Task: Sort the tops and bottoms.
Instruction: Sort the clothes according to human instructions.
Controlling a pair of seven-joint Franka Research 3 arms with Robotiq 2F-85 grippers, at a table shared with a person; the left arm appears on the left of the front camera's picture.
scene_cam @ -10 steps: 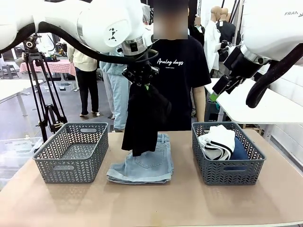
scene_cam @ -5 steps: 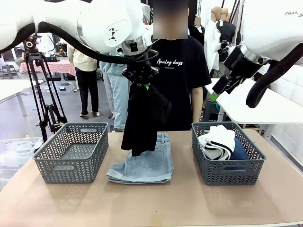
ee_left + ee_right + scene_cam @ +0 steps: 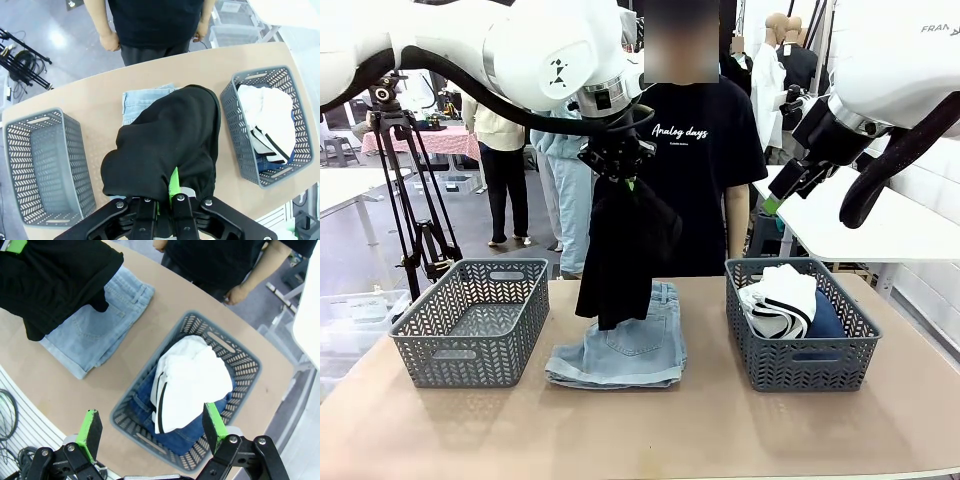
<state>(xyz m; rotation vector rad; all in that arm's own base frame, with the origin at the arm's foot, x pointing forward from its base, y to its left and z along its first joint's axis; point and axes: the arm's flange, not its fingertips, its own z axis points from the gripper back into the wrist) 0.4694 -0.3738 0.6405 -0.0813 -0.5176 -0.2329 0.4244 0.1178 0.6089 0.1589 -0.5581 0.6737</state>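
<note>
Left pincer (image 3: 620, 172) is hanging high, up right of the left basket (image 3: 470, 340), squeezing nearly closed on the black top (image 3: 620, 250), which is dangling over pale denim shorts (image 3: 630, 355) lying on the counter (image 3: 650, 430). Person (image 3: 700, 180) is standing behind. Right basket (image 3: 800, 365) is holding the striped white top (image 3: 780, 300) atop dark blue denim (image 3: 825, 320). Right pincer (image 3: 150, 415) is hovering above it, spread wide, gripping nothing.

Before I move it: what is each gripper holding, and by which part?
Left gripper pinches the black top by its bunched upper edge; right gripper holds nothing.
</note>
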